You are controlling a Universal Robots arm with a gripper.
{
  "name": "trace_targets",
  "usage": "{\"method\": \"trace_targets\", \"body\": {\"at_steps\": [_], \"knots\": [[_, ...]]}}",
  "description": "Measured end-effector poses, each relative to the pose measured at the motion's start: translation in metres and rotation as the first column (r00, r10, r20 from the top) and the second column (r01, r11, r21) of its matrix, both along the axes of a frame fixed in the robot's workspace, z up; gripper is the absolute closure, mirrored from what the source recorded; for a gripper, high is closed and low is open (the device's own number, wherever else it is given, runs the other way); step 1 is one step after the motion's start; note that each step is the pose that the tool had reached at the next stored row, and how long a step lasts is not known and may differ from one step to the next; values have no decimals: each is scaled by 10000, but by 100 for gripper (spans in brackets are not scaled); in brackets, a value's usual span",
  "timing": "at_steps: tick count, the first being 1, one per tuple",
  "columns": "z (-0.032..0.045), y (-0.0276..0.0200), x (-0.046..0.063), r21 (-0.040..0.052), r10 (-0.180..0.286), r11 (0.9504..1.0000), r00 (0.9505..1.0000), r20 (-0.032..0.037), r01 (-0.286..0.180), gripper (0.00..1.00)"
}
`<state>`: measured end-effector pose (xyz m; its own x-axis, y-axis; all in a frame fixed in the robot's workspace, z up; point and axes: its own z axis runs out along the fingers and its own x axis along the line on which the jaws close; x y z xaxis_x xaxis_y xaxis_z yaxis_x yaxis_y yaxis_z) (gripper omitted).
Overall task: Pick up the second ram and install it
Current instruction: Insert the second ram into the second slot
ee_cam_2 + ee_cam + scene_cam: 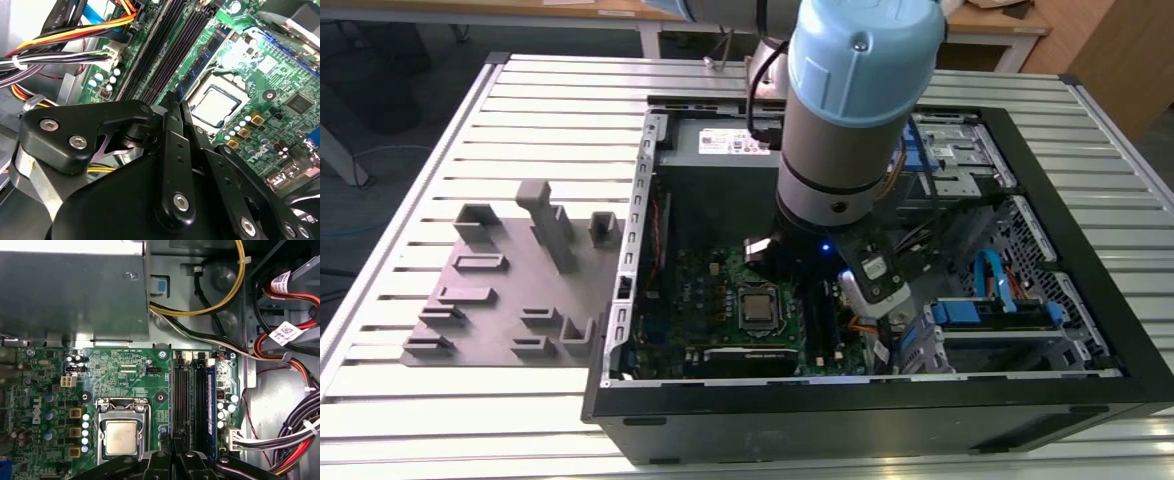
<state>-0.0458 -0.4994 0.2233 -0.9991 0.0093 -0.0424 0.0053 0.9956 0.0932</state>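
Positioning: my black pincer hangs inside the open black metal computer case, over the green motherboard.
Nearest feature: the bank of long black memory slots, beside the silver square processor socket; in both wrist views the pincer tip sits at one end of the bank.
Pincer state: shut; I cannot tell whether anything is held.
Second ram: I can tell a blue memory stick apart from the dark slots.
Bench: carries the grey plastic fixture plate, just beside the case.
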Motion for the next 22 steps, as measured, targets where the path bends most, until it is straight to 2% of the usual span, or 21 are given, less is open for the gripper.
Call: {"method": "trace_targets", "body": {"at_steps": [4,9,14,22], "knots": [[-34,25,2,-21,1,10000,10000,-1,-1,89],[-54,27,29,-40,-200,9998,9998,0,200,89],[-55,26,127,-43,-237,9997,9997,0,237,89],[-63,27,141,-61,-414,9991,9991,1,414,89]]}}
